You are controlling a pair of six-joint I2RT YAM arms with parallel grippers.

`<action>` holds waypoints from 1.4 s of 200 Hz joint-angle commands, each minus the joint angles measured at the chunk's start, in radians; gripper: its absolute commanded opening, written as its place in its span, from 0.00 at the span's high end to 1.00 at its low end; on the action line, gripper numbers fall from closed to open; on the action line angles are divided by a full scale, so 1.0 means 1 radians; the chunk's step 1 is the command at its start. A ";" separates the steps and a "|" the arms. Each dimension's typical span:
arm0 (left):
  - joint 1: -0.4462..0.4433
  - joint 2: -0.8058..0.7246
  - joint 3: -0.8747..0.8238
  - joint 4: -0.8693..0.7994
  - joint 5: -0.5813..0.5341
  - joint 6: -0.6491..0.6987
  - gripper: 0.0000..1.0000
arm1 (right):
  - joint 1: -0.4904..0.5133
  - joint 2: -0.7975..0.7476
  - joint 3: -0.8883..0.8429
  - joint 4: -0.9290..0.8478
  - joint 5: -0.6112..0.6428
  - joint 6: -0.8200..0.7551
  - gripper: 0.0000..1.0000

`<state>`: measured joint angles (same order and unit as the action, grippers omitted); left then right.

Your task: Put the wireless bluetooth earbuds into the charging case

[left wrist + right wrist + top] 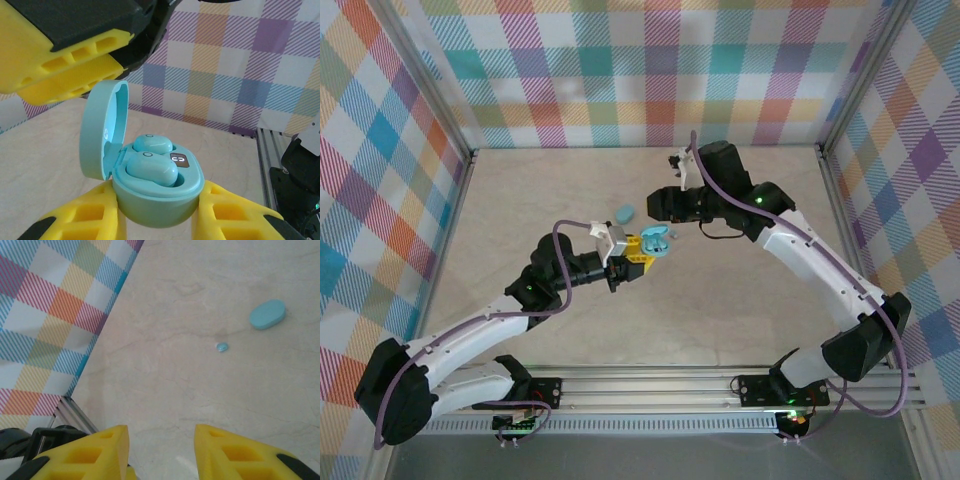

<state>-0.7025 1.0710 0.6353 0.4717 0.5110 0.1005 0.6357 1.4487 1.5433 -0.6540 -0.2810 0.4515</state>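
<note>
The light-blue charging case (157,197) is clamped between the yellow fingers of my left gripper (157,212), held above the middle of the table (655,243). Its lid (102,130) stands open toward the back. Two earbuds lie in the wells: the far one (150,144) sits low, the near one (152,170) rides higher and tilted. My right gripper (161,450) is open with nothing between its fingers. It hovers just above and behind the case, and its yellow fingers (70,60) show in the left wrist view.
A light-blue oval piece (268,314) lies on the table behind the case (624,213). A tiny light-blue bit (222,346) lies near it. Plaid walls enclose the table on three sides, with a metal rail (267,165) along the edge.
</note>
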 commanded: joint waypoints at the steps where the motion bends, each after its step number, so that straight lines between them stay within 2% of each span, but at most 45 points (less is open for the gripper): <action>1: 0.009 0.000 0.040 0.010 -0.018 -0.005 1.00 | -0.001 0.012 0.029 -0.010 -0.057 -0.033 0.60; 133: 0.009 -0.012 0.038 -0.008 -0.135 -0.005 1.00 | -0.001 0.026 0.034 -0.048 -0.098 -0.069 0.57; 219: 0.011 -0.030 0.017 0.013 -0.180 -0.042 1.00 | -0.008 -0.030 -0.006 -0.020 -0.022 -0.059 0.56; 249: 0.011 -0.036 0.015 0.017 -0.187 -0.052 1.00 | -0.027 -0.060 -0.034 -0.004 0.023 -0.022 0.50; 280: 0.017 -0.058 0.001 0.037 -0.209 -0.079 1.00 | -0.105 -0.109 -0.122 0.092 -0.104 0.077 0.47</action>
<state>-0.7017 1.0508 0.6407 0.4469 0.3267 0.0559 0.5880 1.3849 1.4776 -0.6487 -0.3035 0.4435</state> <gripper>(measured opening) 0.290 0.521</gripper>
